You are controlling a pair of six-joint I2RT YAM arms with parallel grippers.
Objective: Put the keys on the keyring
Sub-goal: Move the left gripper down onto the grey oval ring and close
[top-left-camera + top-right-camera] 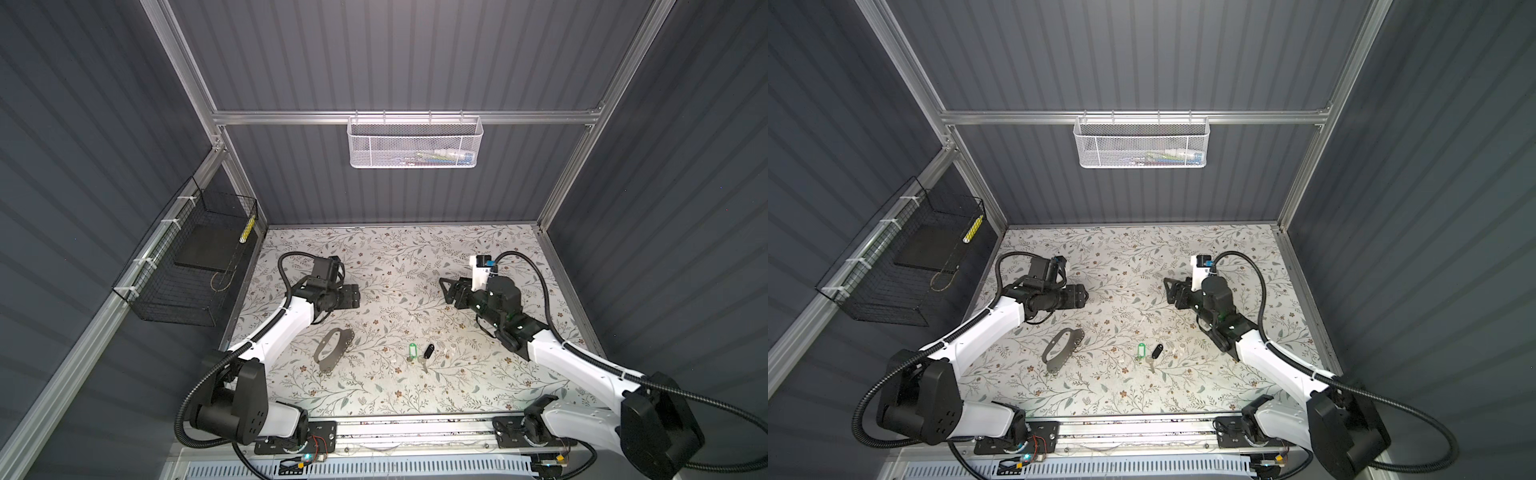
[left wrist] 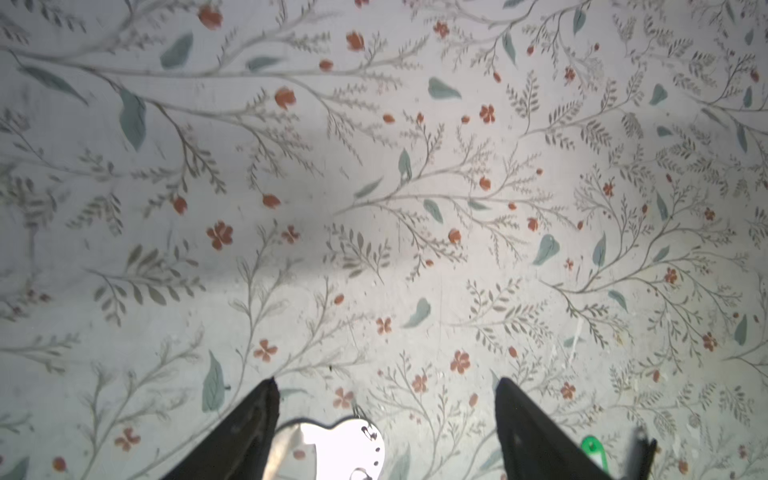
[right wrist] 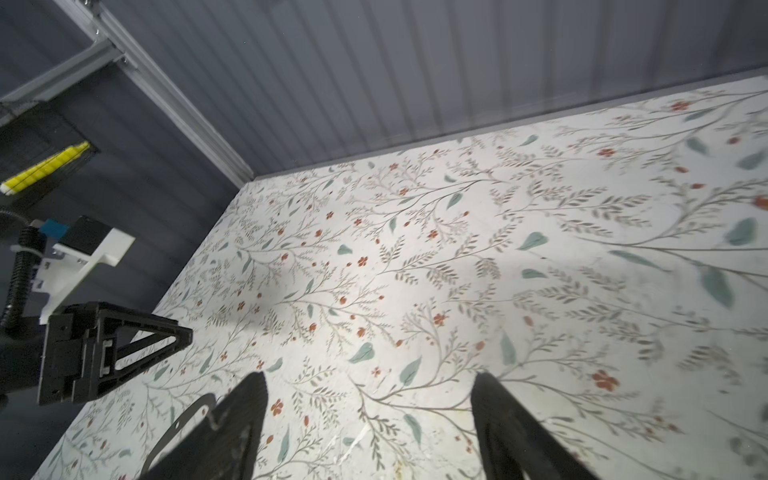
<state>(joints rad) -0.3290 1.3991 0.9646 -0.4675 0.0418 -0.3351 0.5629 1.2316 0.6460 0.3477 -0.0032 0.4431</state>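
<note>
Two keys lie near the desk's front middle, one with a green tag, one with a black tag; the single keyring lies well apart on their left. The left wrist view cuts off keyring and green tag, the keyring glare-white. The left claw and right claw hang spread.

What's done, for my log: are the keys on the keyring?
Off: green and black tagged silver keys lie apart from the grey keyring.

Pale tabletop bears grey-green sprigs and rust flowers — dark grey keyring, green tag, black tag.
</note>
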